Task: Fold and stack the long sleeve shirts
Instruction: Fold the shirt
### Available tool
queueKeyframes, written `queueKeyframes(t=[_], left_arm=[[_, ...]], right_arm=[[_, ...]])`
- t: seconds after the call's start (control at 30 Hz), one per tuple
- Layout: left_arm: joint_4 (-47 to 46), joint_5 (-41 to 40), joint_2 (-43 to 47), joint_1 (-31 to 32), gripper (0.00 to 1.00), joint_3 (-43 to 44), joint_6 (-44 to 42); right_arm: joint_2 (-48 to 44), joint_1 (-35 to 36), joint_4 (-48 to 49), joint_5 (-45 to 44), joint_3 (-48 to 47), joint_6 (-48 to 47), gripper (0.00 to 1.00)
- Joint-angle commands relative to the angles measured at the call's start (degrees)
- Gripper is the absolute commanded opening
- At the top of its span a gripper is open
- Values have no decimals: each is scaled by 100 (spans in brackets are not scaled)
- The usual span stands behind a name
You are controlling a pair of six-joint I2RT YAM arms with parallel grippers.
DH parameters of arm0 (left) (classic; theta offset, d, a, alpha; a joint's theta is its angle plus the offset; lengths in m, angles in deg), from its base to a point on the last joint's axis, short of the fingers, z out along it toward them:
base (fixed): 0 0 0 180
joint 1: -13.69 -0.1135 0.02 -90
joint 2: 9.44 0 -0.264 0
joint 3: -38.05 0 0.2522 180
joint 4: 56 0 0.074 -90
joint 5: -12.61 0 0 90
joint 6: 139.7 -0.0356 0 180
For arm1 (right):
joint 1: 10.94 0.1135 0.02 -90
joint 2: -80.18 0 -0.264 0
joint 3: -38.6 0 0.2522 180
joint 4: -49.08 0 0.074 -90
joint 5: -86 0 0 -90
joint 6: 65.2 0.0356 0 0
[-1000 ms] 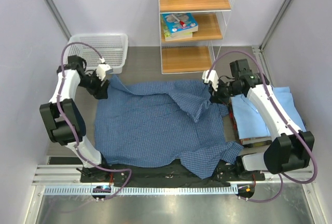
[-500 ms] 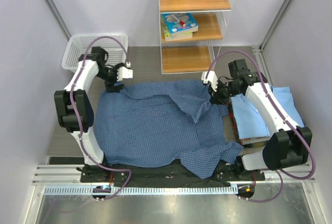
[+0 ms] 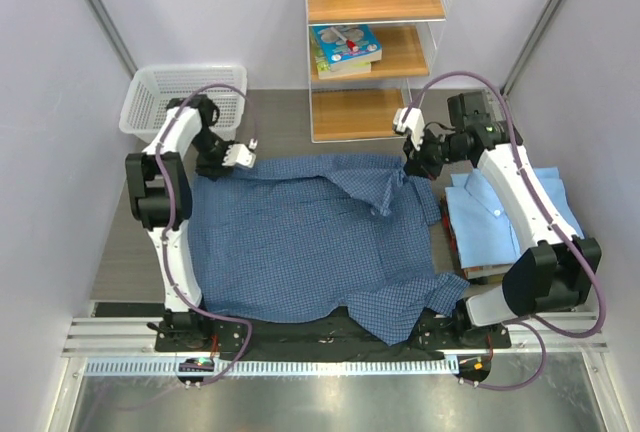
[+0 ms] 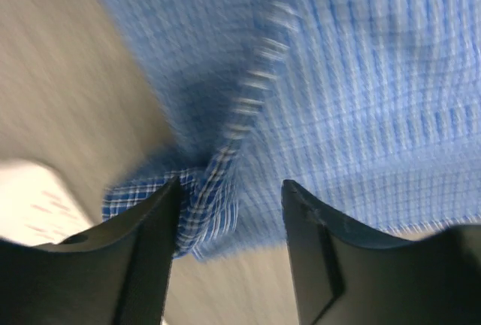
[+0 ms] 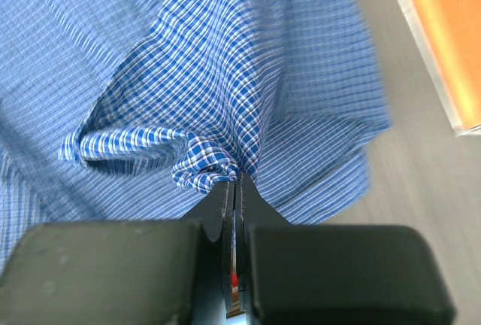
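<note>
At the far left, the basket [image 3: 150, 102] stands just behind the left gripper [image 4: 231, 186]. Its fingers are seen parted over the far left corner of the checked shirt [image 3: 300, 242], with the hem lying between them and a small fold bunched against one finger. Nothing is pinched there as far as can be told, since the wrist view is blurred. If the fingers are shut at this spot, only the very edge may be caught and then slip free once tension is applied. The bunched fold may also be trapped, so that a crease is dragged into the spread.

The shirt is spread flat across the middle of the table, with a sleeve crumpled over its upper middle and another at the near right.

The right gripper [image 5: 234, 183] is clenched on a small gather of the shirt's far right corner. Should that corner be pulled while the left corner is free, the whole garment is likely to be dragged rightward and skewed. It could then be drawn onto the light shirt [image 3: 520, 202], which lies folded just beside the right edge, and that fold could be disturbed.
</note>
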Motion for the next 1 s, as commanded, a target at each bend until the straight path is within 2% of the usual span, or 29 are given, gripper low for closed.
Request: queueKeyframes(t=[0.0,0.2,0.27,0.4,0.47,0.6,0.67,0.73,0.77,0.97], left_arm=[[627,-480,398,-299,47,-297,-326],[381,-323,670,-536,29,-457,-64],[118,-218,715,-615,27,-404,86],[-366,-112,741,-712,7,-342,683],[-358,-76,724,-756,1,-229,772],[20,-156,653,-791,0,166,1386],[-5,29,836,-862,0,211,2201],[-216,47,1021,-914,0,11,2686],[-373,3,1275,-958,0,-113,3384],[-348,-322,1927,-958,0,-1210,4462]], right_arm=[[290,-89,343,280,-748,404,1],[501,-115,483,315,-1382,527,1],[624,-115,676,306,-1549,676,1],[975,-106,862,315,-2189,905,1],[1194,-106,914,298,-2410,993,1],[1424,-150,967,245,-2954,1125,1],[1398,-185,959,271,-3026,1204,1],[1249,-186,950,245,-2895,1082,1],[1179,-186,958,158,-2712,1012,1],[1029,-256,1117,34,-2464,1028,1]])
